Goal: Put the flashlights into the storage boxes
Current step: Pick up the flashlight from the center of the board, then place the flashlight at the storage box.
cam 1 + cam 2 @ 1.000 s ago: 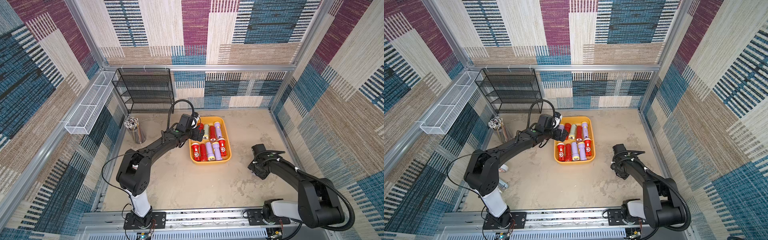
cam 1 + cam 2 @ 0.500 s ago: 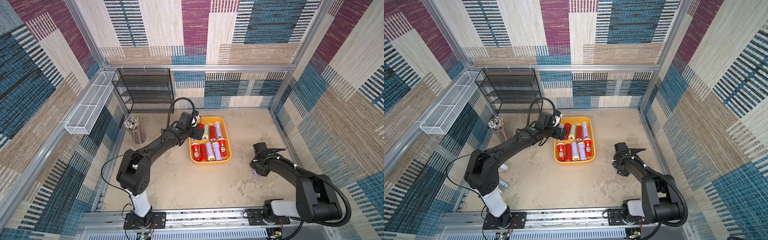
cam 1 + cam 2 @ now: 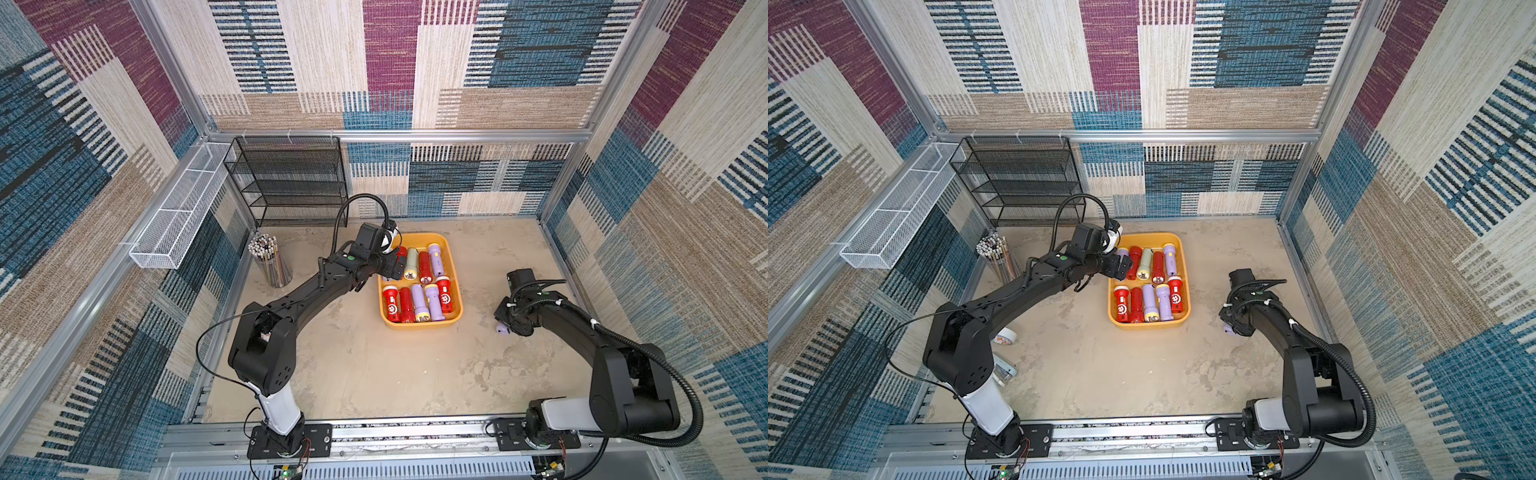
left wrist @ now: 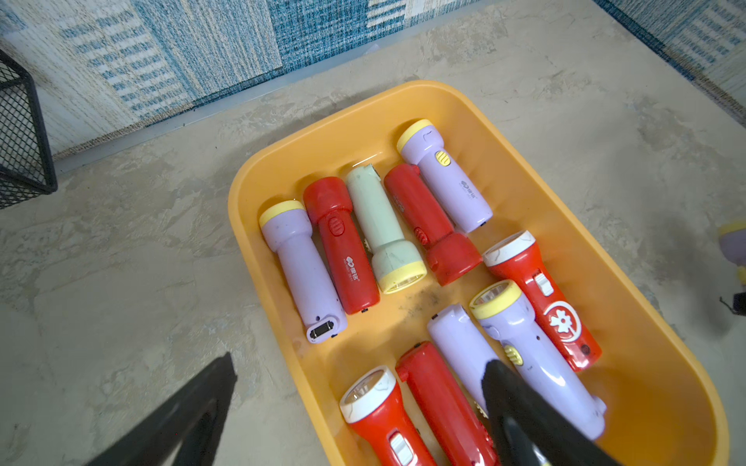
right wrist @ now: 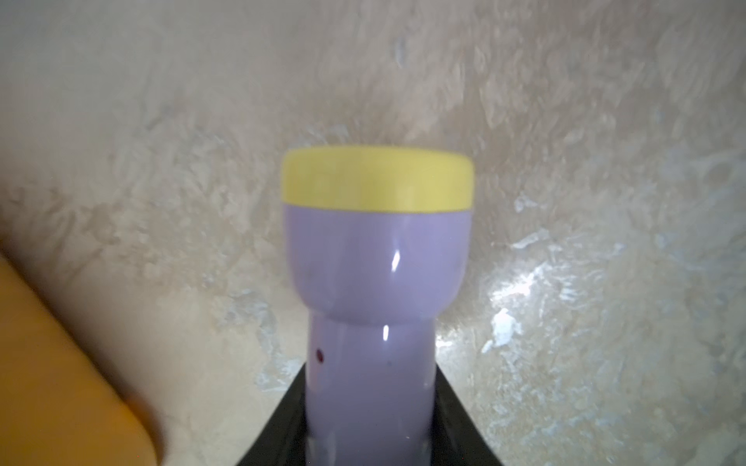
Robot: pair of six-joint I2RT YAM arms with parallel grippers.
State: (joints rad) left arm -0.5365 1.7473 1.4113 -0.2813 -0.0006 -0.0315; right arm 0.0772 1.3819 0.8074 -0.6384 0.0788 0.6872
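Though faint overhead, wrist-view lilac flashlight (image 5: 375,262)

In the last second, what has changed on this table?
The right gripper closed on the loose lilac flashlight outside the tray. The left gripper stays open over the tray's rim; the ten flashlights inside have not moved.

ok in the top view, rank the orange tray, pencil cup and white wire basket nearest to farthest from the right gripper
1. orange tray, just beside the right gripper, mid-table
2. pencil cup, across the table near the left wall
3. white wire basket, farthest, up on the left wall
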